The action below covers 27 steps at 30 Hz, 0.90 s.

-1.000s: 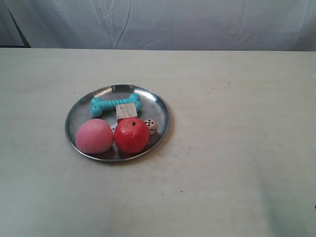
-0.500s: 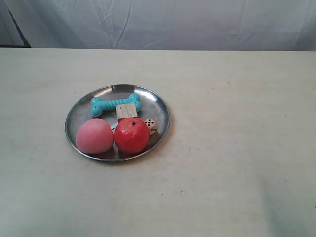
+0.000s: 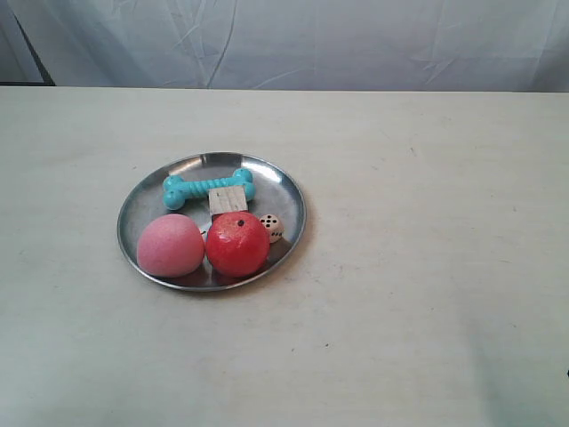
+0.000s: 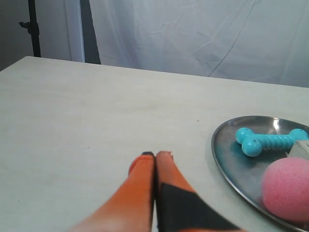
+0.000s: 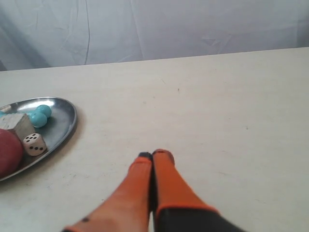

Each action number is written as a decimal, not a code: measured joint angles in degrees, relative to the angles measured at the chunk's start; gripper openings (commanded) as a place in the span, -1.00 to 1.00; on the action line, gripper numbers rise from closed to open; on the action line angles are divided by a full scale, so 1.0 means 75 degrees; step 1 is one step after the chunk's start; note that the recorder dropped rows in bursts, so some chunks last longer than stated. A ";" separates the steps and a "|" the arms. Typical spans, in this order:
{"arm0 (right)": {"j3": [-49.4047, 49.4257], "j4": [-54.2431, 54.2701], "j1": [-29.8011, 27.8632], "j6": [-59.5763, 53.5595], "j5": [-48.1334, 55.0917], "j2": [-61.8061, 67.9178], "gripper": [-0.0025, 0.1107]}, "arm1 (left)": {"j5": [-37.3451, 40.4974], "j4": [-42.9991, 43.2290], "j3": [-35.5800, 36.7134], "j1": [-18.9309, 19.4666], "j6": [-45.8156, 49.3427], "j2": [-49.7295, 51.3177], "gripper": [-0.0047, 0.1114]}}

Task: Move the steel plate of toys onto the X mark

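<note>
The steel plate [image 3: 286,197] rests on the cream table, left of centre in the exterior view. It holds a teal bone [image 3: 208,188], a wooden cube [image 3: 228,199], a white die [image 3: 270,226], a red apple [image 3: 236,244] and a pink ball [image 3: 170,245]. My left gripper [image 4: 155,155] is shut and empty, well above the table beside the plate [image 4: 231,162], a short way off its rim. My right gripper [image 5: 153,154] is also shut and empty, off the plate's [image 5: 65,120] other side, well away from the die [image 5: 35,143]. I cannot make out the X mark.
A white cloth backdrop [image 3: 293,40] hangs behind the table's far edge. Neither arm shows in the exterior view. A dark stand [image 4: 33,26] is beyond the table corner in the left wrist view.
</note>
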 measured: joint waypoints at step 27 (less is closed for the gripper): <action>0.0000 0.0000 0.0000 0.0000 0.0000 0.0000 -0.96 | -0.0215 0.0000 0.0000 0.0000 0.0000 0.0000 -0.91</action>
